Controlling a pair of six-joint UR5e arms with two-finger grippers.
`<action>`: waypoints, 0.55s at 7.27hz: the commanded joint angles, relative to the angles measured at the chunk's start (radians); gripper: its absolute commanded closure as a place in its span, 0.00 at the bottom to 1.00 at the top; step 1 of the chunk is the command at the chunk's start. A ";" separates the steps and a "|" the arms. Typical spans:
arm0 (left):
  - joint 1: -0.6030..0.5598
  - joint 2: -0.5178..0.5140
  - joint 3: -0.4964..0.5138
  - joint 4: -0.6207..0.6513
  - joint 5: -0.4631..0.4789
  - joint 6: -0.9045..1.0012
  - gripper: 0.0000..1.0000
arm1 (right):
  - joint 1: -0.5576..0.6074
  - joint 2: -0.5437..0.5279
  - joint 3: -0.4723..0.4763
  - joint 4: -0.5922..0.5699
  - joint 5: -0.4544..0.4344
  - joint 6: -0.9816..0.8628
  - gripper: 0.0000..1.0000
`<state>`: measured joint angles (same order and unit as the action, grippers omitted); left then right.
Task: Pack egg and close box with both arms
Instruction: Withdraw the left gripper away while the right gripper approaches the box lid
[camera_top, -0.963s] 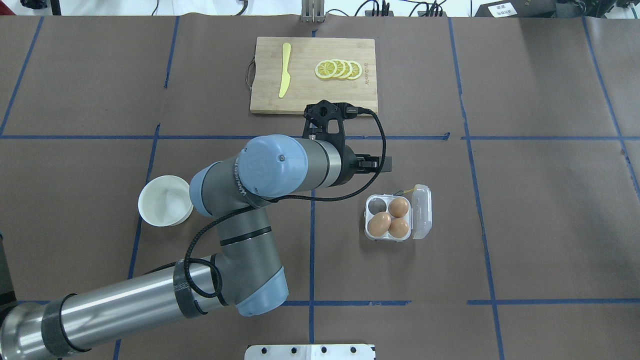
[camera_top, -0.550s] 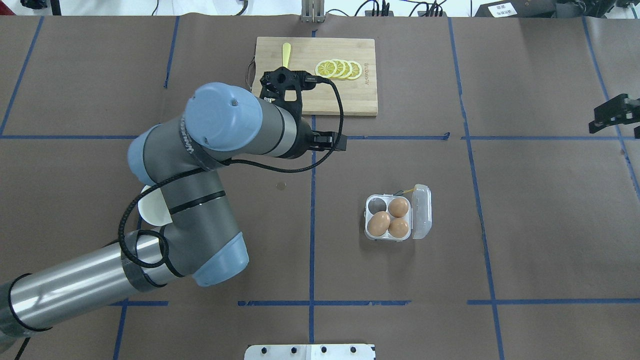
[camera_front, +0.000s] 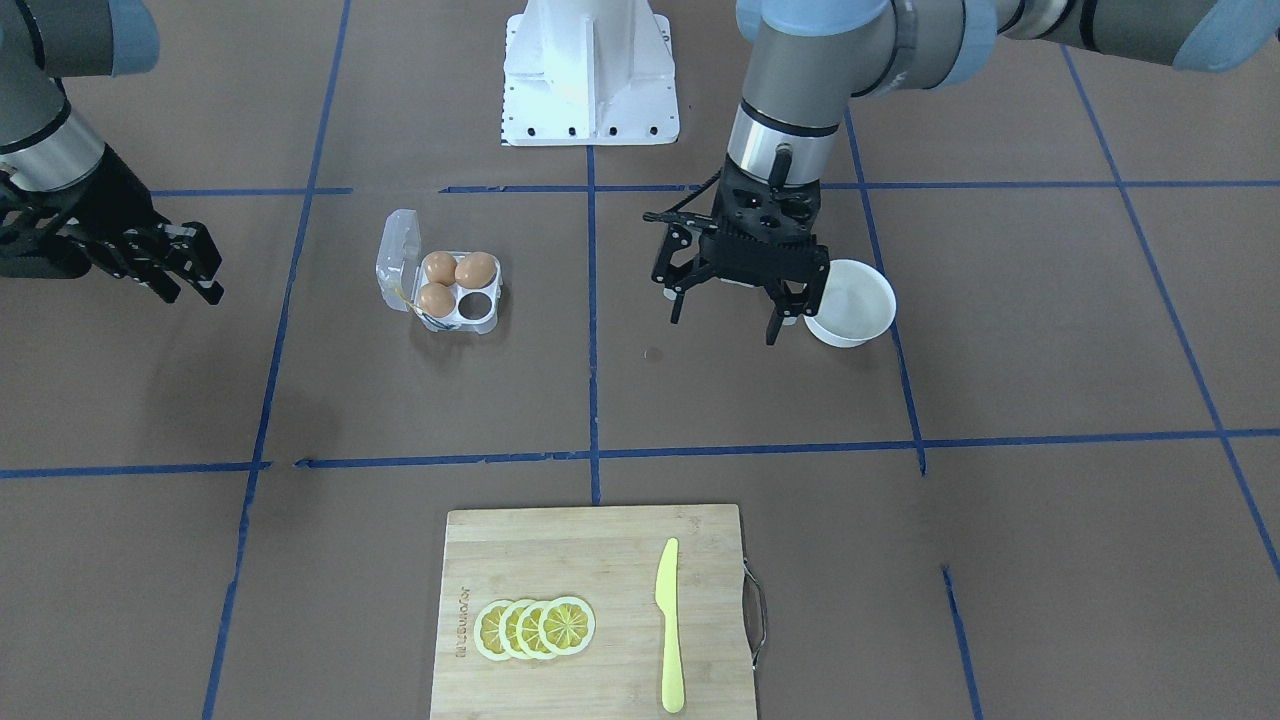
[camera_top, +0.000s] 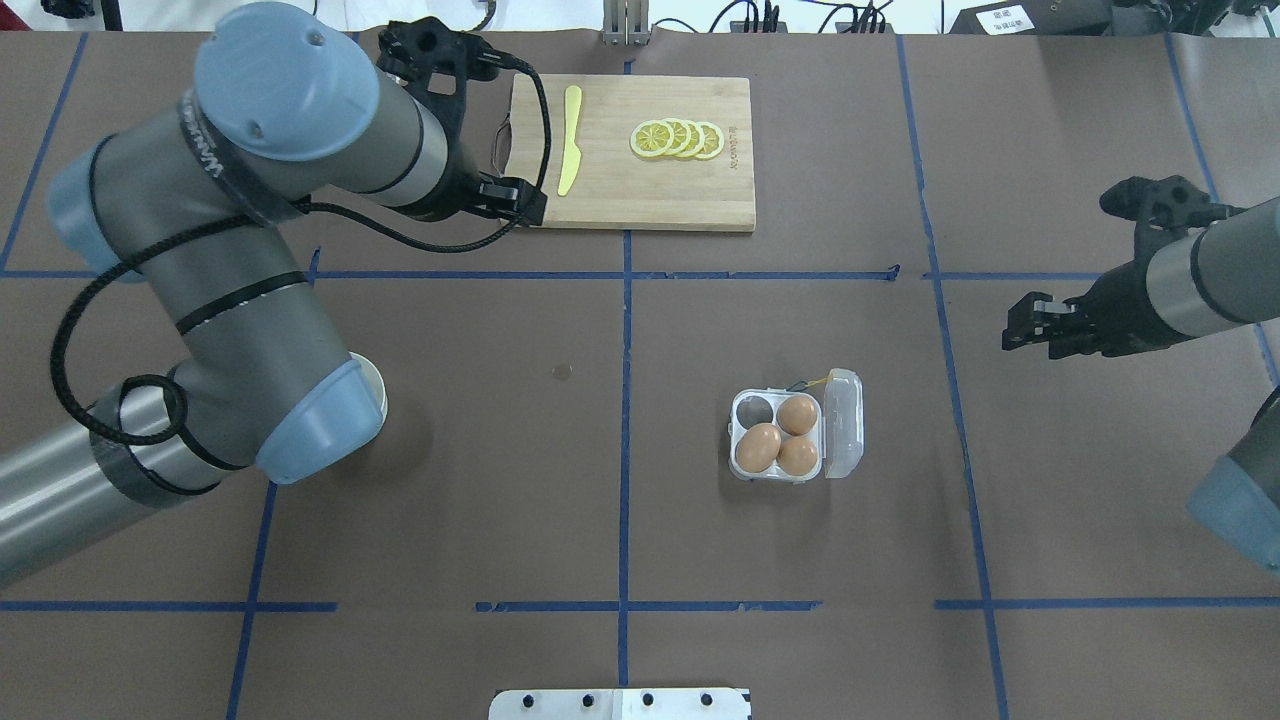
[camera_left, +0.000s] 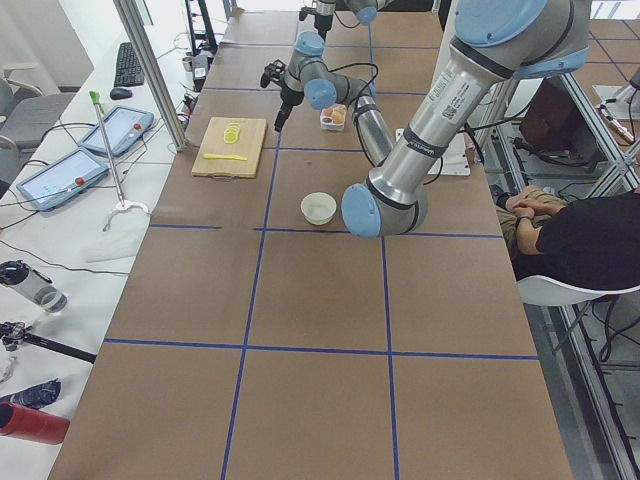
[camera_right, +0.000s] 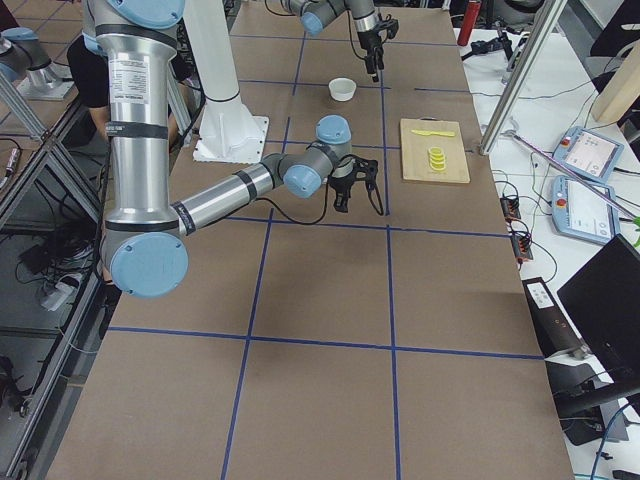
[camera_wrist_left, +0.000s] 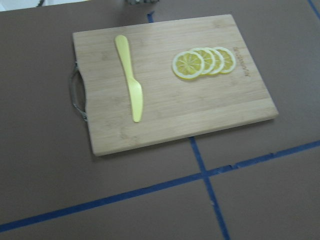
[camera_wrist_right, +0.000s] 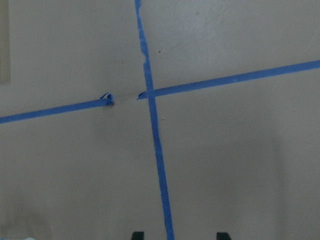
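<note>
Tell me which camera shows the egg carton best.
The overhead view: the carton lies open and unblocked, three eggs and one empty cup plain. The front view comes close, the left view shows it tiny; the right and wrist views don't show it.

From overhead, the left arm (camera_top: 250, 320) hides the bowl (camera_front: 852, 300). The right gripper (camera_front: 193, 283) shows only its fingertips (camera_wrist_right: 138, 235) in its wrist view. From the left end, the eggs (camera_left: 336, 116) blur together.
</note>
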<state>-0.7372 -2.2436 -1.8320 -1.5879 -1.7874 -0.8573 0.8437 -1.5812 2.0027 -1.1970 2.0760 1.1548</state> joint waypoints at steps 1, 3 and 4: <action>-0.072 0.077 -0.111 0.065 -0.003 0.121 0.00 | -0.155 0.033 0.004 0.064 -0.096 0.151 0.70; -0.195 0.116 -0.116 0.068 -0.047 0.290 0.00 | -0.219 0.035 0.016 0.092 -0.146 0.194 1.00; -0.261 0.137 -0.116 0.068 -0.075 0.382 0.00 | -0.233 0.040 0.021 0.094 -0.146 0.195 1.00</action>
<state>-0.9215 -2.1359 -1.9446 -1.5211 -1.8271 -0.5851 0.6344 -1.5465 2.0162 -1.1103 1.9383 1.3389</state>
